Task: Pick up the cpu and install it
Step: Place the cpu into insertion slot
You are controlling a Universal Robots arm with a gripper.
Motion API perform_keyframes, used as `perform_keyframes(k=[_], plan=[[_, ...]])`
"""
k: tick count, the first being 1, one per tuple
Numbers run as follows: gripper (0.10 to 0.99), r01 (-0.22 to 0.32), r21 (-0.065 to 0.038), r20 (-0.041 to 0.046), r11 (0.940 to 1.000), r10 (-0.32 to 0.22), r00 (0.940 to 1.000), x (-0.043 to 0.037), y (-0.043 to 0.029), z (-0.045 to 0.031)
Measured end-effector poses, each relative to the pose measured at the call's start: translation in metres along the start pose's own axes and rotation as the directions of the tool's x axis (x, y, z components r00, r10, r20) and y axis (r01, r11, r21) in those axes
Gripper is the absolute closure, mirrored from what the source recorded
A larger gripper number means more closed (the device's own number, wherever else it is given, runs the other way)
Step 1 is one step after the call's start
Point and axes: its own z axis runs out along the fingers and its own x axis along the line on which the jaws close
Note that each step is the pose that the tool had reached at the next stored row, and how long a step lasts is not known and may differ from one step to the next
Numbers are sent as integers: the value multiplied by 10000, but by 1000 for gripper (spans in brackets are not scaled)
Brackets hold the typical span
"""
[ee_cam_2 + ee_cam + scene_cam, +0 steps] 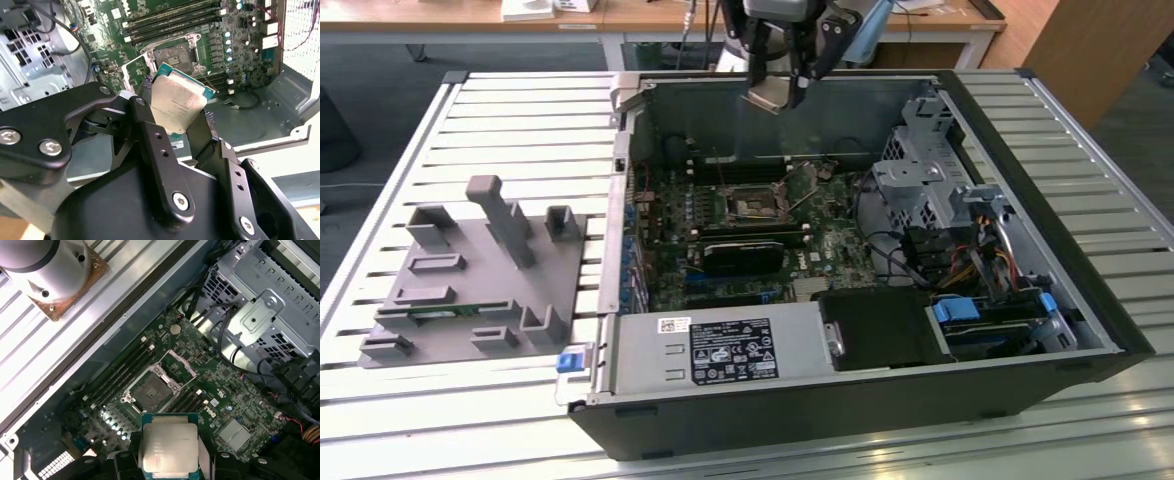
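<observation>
My gripper (783,92) hangs above the open computer case's far wall, shut on the cpu (770,96), a thin square chip with a silver-grey metal top. In both wrist views the cpu (176,106) (169,448) sits pinched between the black fingers (150,131), tilted, well above the motherboard. The socket (755,207) lies open on the green board, its metal frame lifted; the same socket (150,390) (176,56) shows bare below the chip.
The case (854,400) lies on its side on a slatted metal table. A drive cage (927,170), cables and a power supply (720,350) crowd the interior. A grey fixture block (467,270) with a green memory stick stands at the exterior view's left.
</observation>
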Motion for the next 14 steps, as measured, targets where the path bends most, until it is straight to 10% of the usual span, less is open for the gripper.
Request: perform_keyframes(k=[14], plan=[[557,-2075,-50,119,9782,2075,9782,6,5,21]])
